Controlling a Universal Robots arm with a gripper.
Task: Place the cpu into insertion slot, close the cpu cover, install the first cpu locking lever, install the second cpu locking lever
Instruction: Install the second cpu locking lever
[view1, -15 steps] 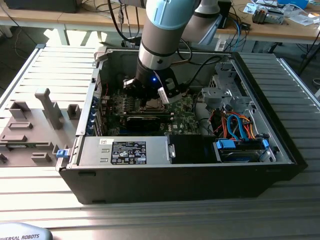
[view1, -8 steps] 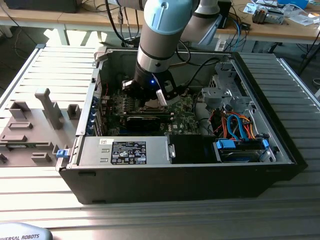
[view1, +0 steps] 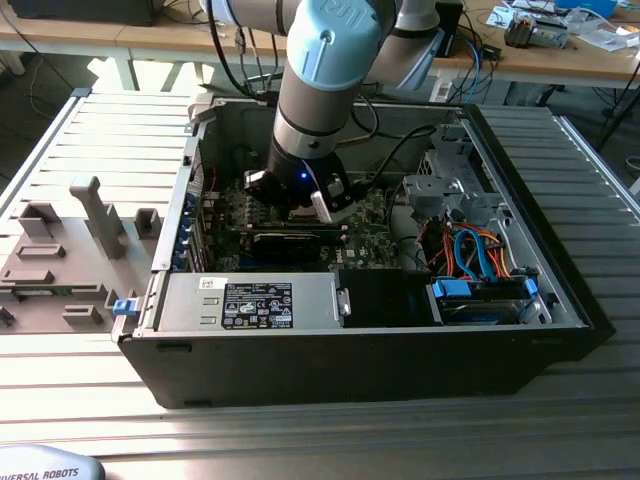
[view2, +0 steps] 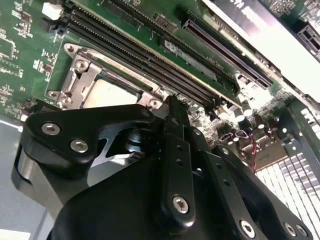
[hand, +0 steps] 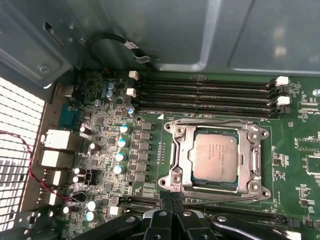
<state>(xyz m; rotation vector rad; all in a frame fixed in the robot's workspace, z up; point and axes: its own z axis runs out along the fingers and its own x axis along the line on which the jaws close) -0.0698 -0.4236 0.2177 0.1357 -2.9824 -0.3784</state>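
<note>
In the first wrist view the cpu lies flat in the insertion slot, its silver top showing through the window of the cpu cover, which is folded down over it. A thin wire lever runs along one side of the socket. My gripper is shut, with nothing visible between its fingers. Its tips hover just off the socket's corner. In the second wrist view the gripper stands beside the cpu and cover. The exterior view shows the gripper low inside the computer case.
Black memory slots run alongside the socket. A long black card lies close to the gripper. A power supply and a drive bay with blue cables line the case front. Grey fixtures stand at the exterior view's left.
</note>
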